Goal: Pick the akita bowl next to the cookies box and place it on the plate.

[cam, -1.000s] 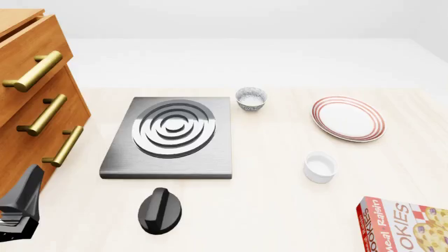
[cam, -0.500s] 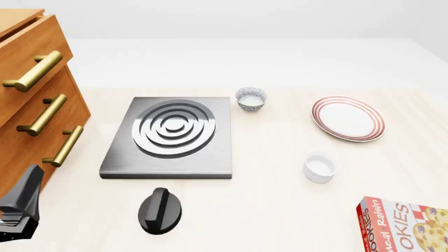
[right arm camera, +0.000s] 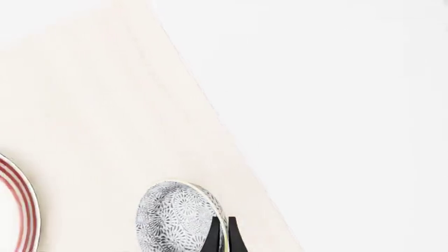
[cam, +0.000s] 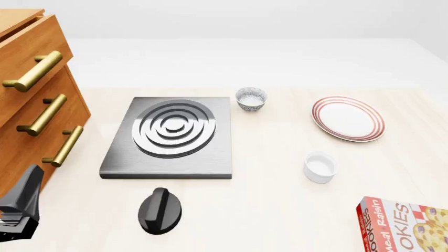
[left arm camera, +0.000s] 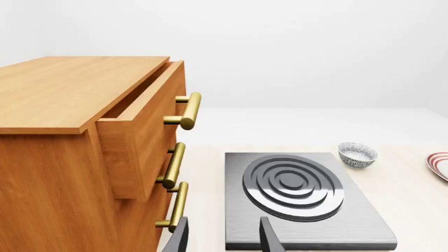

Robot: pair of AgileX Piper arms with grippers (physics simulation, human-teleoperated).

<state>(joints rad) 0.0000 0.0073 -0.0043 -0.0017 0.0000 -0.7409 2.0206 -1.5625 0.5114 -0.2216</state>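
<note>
Nothing has shifted in the front view since a second ago: my left gripper sits at the near left corner, and its wrist view shows the fingers spread apart. The cookies box lies near right and the plate farther back. Only the right wrist view shows my right gripper, pinched on the rim of the akita bowl, near the plate's edge.

The table is viewed from above and behind, facing forward; the left wrist view is taken low beside the drawers; the grey slab and plate are shared; the plate's rim is seen close by the right wrist view.
</note>
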